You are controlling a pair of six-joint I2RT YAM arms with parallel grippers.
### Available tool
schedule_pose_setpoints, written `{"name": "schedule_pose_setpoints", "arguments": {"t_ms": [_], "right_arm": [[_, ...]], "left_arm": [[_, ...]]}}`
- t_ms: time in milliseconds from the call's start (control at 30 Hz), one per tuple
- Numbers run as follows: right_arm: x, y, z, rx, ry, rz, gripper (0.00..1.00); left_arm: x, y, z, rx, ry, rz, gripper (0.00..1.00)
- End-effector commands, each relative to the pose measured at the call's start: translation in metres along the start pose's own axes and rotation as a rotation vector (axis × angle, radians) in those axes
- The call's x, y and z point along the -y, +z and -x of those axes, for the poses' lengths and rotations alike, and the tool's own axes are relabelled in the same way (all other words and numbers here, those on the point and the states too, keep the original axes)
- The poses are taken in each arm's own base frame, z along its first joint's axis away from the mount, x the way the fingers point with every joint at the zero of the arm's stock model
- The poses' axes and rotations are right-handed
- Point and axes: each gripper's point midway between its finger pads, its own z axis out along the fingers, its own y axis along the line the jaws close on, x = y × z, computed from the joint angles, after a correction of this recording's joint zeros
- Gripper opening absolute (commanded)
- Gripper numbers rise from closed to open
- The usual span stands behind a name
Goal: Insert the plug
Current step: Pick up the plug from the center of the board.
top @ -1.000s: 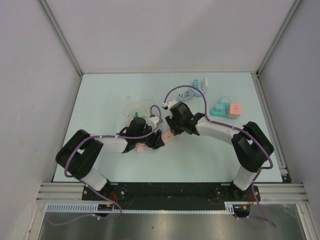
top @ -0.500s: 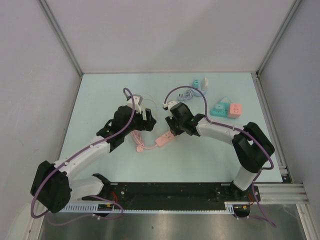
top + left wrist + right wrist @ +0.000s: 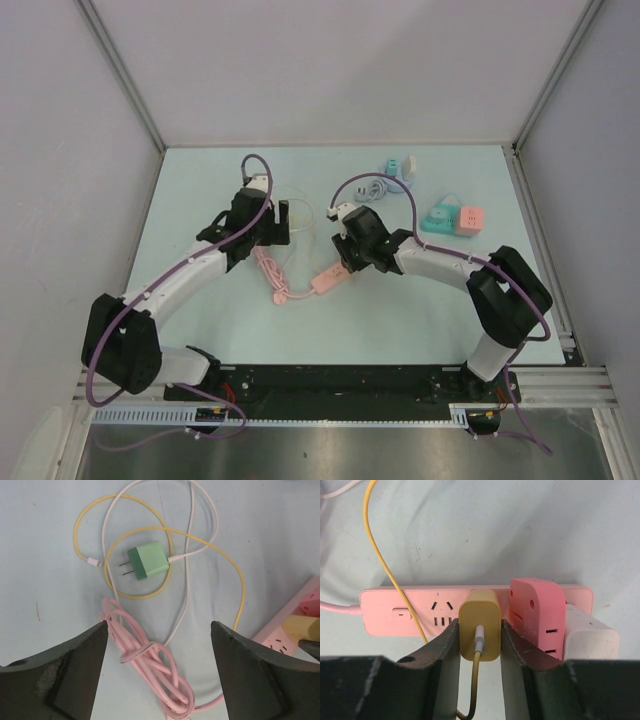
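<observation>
1. The right claw point(image 3: 479, 630) was closed to a narrow gap on the yellow rounded charger plug point(image 3: 479, 617), one finger pressed on each of its flanks.
2. That plug sat against the face of the pink plastic power strip point(image 3: 410, 612), straight ahead of the claw tips. Its long axis ran from the claw towards the strip, with the cable end facing back at the wrist and the prong side turned into the strip. The prongs were hidden, so how deep they sat could not be told.
3. The strip lay crosswise in front of the claw. A pink cube adapter point(image 3: 537, 610) sat on it just beside the plug, at the claw's right.
4. The thin yellow cable point(image 3: 385, 565) crossed the strip at the claw's left.
5. The left claw point(image 3: 159, 630) was spread wide and held nothing.
6. Ahead of it on the pale table point(image 3: 45, 520) lay a green square charger plug point(image 3: 149, 560), on its side, with its two prongs pointing to the claw's left and a white cable point(image 3: 186, 590) leaving the opposite end.
7. A coiled pink cord point(image 3: 150, 665) lay between the fingers.
</observation>
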Motion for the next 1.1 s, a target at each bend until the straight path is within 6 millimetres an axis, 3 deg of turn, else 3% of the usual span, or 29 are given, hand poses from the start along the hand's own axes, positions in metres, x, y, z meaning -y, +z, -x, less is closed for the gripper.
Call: {"name": "schedule_pose_setpoints", "arguments": {"t_ms": [0, 233, 467, 700, 1067], "right_arm": [[-0.027, -0.012, -0.067, -0.224, 0.023, 0.121, 0.10], [-0.027, -0.013, -0.062, -0.203, 0.010, 0.129, 0.10], [-0.028, -0.015, -0.060, -0.196, 0.000, 0.141, 0.11], [-0.029, -0.016, -0.058, -0.193, -0.008, 0.155, 0.11], [-0.029, -0.017, -0.060, -0.199, -0.021, 0.161, 0.11]], "left_arm": [[0.001, 0.003, 0.015, -0.012, 0.129, -0.013, 0.86], [-0.003, 0.030, 0.004, -0.136, 0.419, -0.030, 0.72], [-0.002, 0.061, -0.006, -0.220, 0.616, -0.074, 0.70], [0.004, 0.086, 0.007, -0.192, 0.698, -0.093, 0.65], [0.003, 0.129, -0.010, -0.286, 0.692, -0.138, 0.65]]}}
